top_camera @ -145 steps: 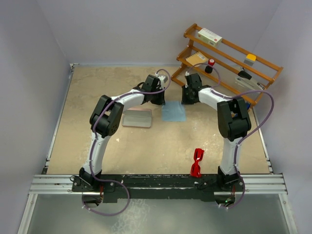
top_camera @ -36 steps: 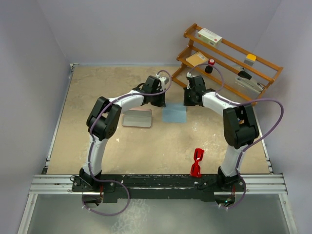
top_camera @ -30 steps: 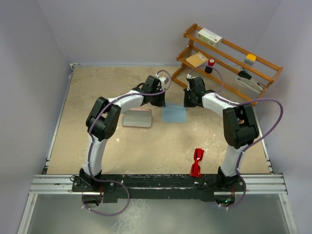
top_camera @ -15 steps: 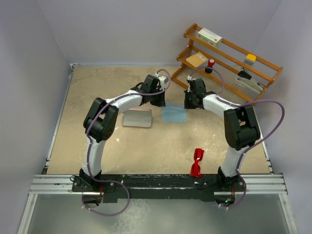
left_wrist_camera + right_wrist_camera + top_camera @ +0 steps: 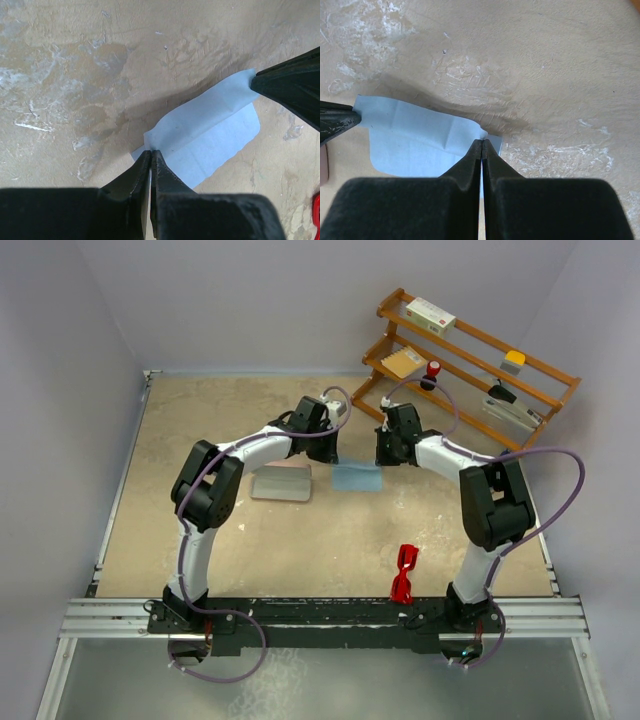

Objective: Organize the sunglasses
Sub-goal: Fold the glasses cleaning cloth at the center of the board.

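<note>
The red sunglasses [image 5: 404, 573] lie on the table near the right arm's base, far from both grippers. The light blue cloth [image 5: 357, 478] lies mid-table, its far edge lifted and folded toward me. My left gripper [image 5: 328, 449] is shut on the cloth's far left corner [image 5: 156, 145]. My right gripper [image 5: 381, 452] is shut on its far right corner [image 5: 487, 134]. The cloth shows in the left wrist view [image 5: 210, 137] and the right wrist view [image 5: 415, 135]. The open pink case [image 5: 282, 482] lies left of the cloth.
A wooden rack [image 5: 470, 365] with a box, a bottle and small items stands at the back right. Grey walls close the table at the back and sides. An aluminium rail [image 5: 320, 615] runs along the near edge.
Both grippers have pulled the cloth's far edge up and toward me, so the cloth now looks shorter and partly folded. The sunglasses and case have not moved.
</note>
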